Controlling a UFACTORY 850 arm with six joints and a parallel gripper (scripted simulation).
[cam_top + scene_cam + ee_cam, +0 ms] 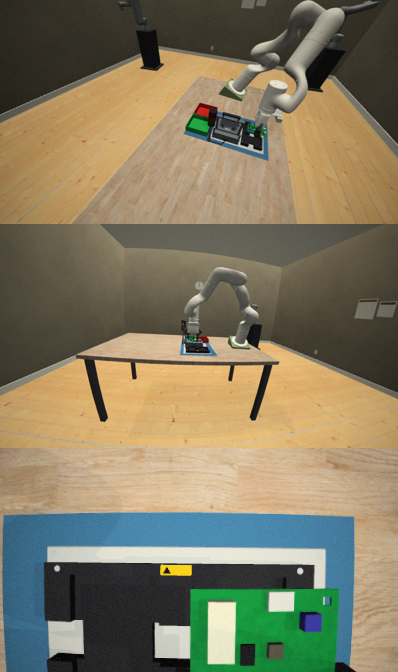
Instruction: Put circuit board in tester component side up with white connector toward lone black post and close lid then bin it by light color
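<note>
My gripper [259,130] [192,338] is shut on the green circuit board [251,128] [192,338] [260,628]. It holds the board flat, component side up, above the black tray [251,140] [197,351] [120,593]. In the wrist view the board has a long cream block [221,633], a smaller white block [281,601] and a hole near its top right corner. Its near part is cut off. The grey tester [226,136] [193,344] stands beside the tray, its lid [228,125] appearing raised. Its pins and hook are too small to tell.
The green bin [198,124] and red bin [205,110] [205,339] stand beyond the tester. The signal light [212,117] [183,325] stands between bins and tester, with no clear lit color. A blue mat [265,150] [175,530] lies underneath. I cannot clearly identify the lone black post.
</note>
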